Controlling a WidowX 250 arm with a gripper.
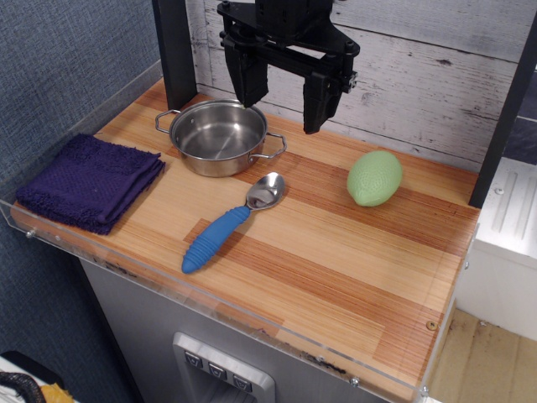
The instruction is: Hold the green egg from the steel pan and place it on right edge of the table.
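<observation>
Whitewashed planks are backing the worktop (336,252). Pincer (284,99) is hanging wide and empty beside the pan (218,137); egg (374,178) is lying right of it, outside the pan. Risk: the rounded egg rolling off the right edge if nudged.

The gripper (284,99) runs off the frame at 12 o'clock, so the arm above its black housing goes unseen. One finger (248,80) covers a bit of the far rim of the steel pan (220,137). The table (336,260) loses its 5 o'clock corner to the bottom edge. A dark post at 3 o'clock is cropped by the right edge. At 7 o'clock, a black-and-yellow object is cut off; its identity is unclear.
</observation>
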